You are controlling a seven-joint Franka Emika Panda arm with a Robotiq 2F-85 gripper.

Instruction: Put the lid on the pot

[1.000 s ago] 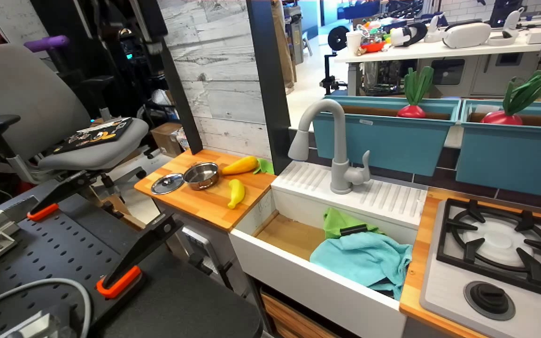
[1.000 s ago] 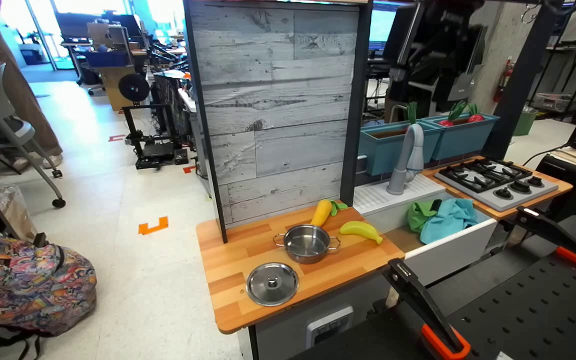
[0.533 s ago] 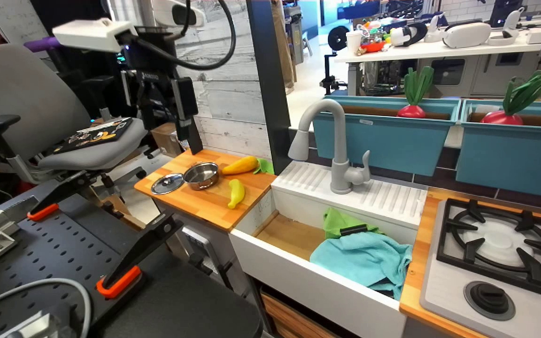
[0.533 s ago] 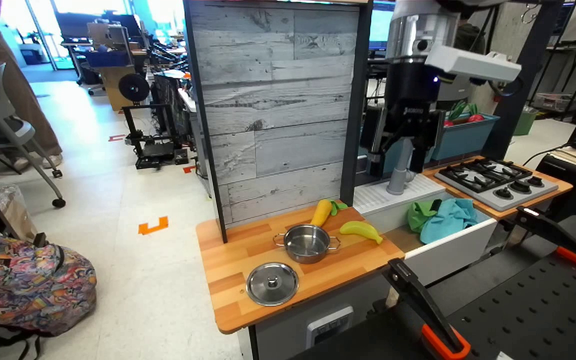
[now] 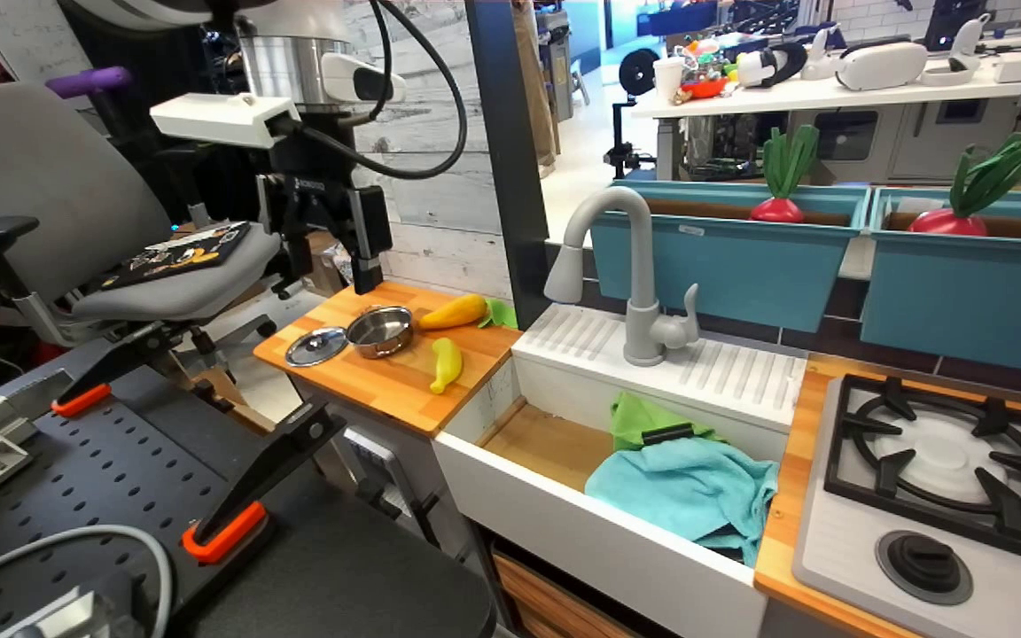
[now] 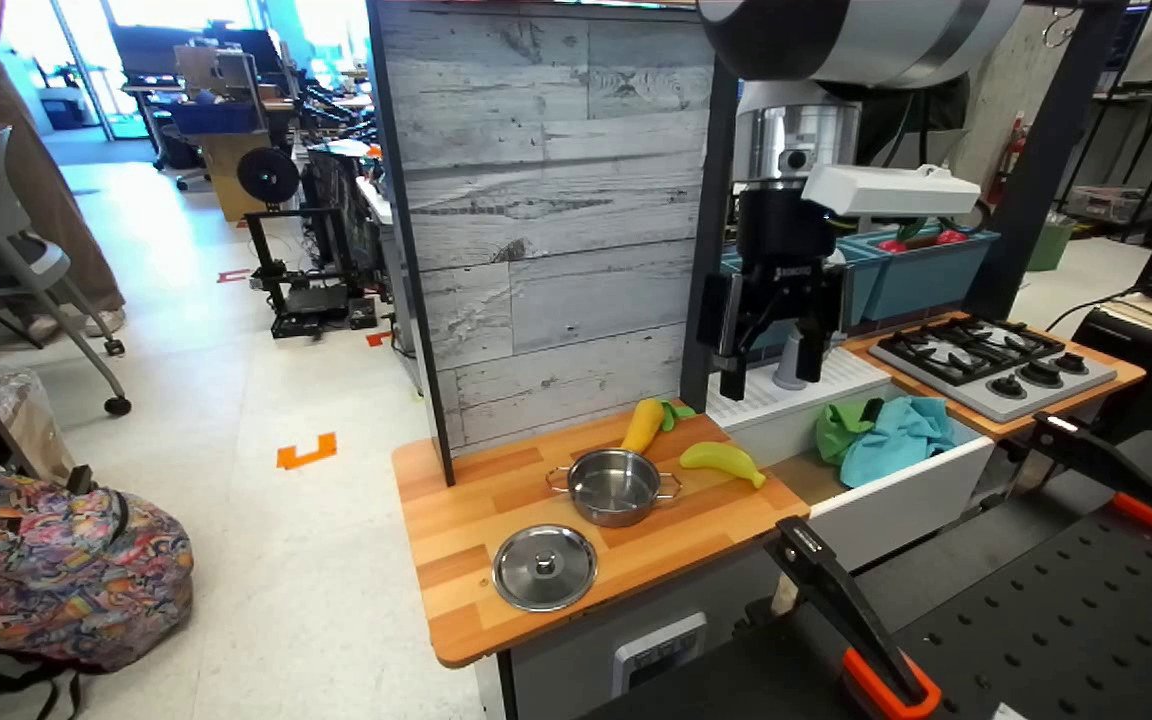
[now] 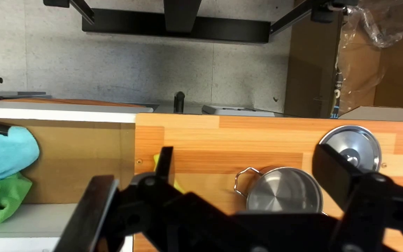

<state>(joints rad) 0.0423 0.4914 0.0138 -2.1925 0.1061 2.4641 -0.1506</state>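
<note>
The lid (image 5: 315, 346) is a flat round silver disc with a small knob, lying on the wooden counter; it also shows in an exterior view (image 6: 545, 568). The pot (image 5: 379, 332) stands upright and uncovered beside it, with two wire handles and nothing visible inside; it also shows in an exterior view (image 6: 614, 490). My gripper (image 5: 333, 270) is open and empty, pointing down well above the counter, also seen in an exterior view (image 6: 771, 375). In the wrist view, the pot (image 7: 285, 192) appears between the open fingers (image 7: 243, 154), and one finger partly covers the lid (image 7: 357, 143).
A yellow banana (image 6: 721, 462) and a yellow vegetable with green leaves (image 6: 643, 425) lie near the pot. A wood-patterned wall panel (image 6: 556, 230) stands behind the counter. A white sink (image 5: 599, 558) with towels (image 5: 683, 483) and a grey faucet (image 5: 641, 257) adjoins it.
The arm has come down into both exterior views, and the gripper has lowered toward the counter with its fingers open. The lid, pot and banana have not moved.
</note>
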